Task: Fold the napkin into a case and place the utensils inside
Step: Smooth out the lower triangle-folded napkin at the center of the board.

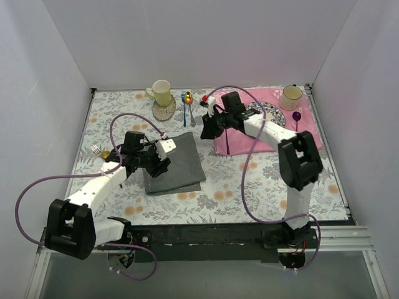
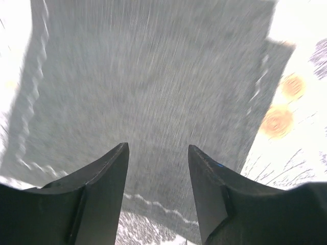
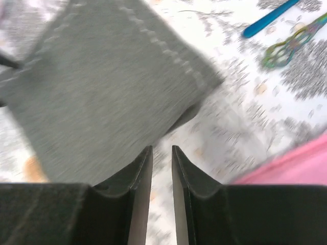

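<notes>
— Place of the napkin (image 1: 174, 163)?
— Lies on the flowered tablecloth (image 1: 249, 187), a little left of the middle. Is folded in layers, dark grey, with stitched edges. Shows a lower layer sticking out along the near side.
— And the left gripper (image 2: 156, 153)?
— Hangs over the left part of the napkin. Stands open, with a clear gap between the jaws and only grey cloth seen behind. Holds nothing. Does not touch the cloth.
— The right gripper (image 3: 162, 153)?
— Hovers over the tablecloth, just beside the far right corner of the napkin, between it and the pink placemat (image 1: 265, 94). Shows the jaws almost together, with only a thin slit between. Grips nothing.
— The silver fork (image 1: 95, 149) and the spoon (image 1: 106, 154)?
— Lie side by side at the left of the table, just beside the left arm, apart from the napkin. Partly hidden by the arm; golden bowl on the spoon, otherwise too small to tell more.
— Anything else near?
— A blue-handled utensil and a spoon (image 1: 185, 107) beyond the napkin, next to a cup (image 1: 162, 92).
</notes>
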Robot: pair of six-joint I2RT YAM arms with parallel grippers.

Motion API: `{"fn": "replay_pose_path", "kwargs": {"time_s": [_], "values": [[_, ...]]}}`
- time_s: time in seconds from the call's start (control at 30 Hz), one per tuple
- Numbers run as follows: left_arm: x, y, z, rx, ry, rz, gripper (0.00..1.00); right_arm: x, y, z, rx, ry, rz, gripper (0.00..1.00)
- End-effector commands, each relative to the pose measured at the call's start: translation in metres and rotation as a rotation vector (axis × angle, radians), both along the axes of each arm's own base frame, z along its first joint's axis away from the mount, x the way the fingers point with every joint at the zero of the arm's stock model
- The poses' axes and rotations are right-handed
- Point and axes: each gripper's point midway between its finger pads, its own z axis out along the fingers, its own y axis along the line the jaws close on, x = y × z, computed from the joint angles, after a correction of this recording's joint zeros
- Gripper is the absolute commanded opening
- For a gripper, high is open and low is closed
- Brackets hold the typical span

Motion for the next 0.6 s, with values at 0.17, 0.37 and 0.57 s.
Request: {"fn": "replay_pose_path", "kwargs": {"time_s": [0.17, 0.37, 0.57], "values": [[-0.018, -0.046, 0.023, -0.085, -0.013, -0.112, 0.52, -0.162, -0.058, 0.041, 0.134, -0.113, 0.278, 0.25], [-0.030, -0.061, 0.001, -0.049, 0.067, -0.150, 0.53, -0.199, -0.077, 0.002, -0.037, -0.654, 0.537, 0.19], [-0.029, -0.065, -0.009, -0.045, 0.114, -0.127, 0.52, -0.206, -0.038, -0.003, -0.058, -0.952, 0.594, 0.04]]}}
